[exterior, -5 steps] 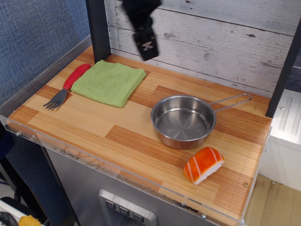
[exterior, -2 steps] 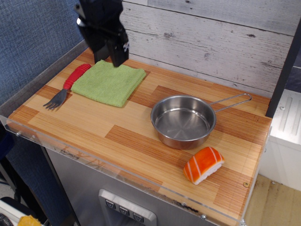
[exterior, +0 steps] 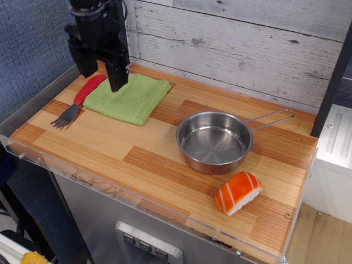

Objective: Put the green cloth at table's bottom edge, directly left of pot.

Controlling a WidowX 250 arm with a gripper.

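Cloth [exterior: 131, 99]: lying flat at the table's [exterior: 104, 144] back left, its back corner hiding behind the gripper.
Gripper [exterior: 103, 76]: hanging over the cloth's left part; two dark fingers are standing apart, jaws open, holding nothing; contact with the cloth cannot be told.
Fork [exterior: 78, 102]: lying just left of the cloth, red handle in full view.
Pot [exterior: 214, 141]: sitting mid-table, empty.
Sushi [exterior: 237, 192]: lying near the front right.

Lab test rig, acrylic-rimmed table [exterior: 137, 144], plank backdrop [exterior: 247, 49]
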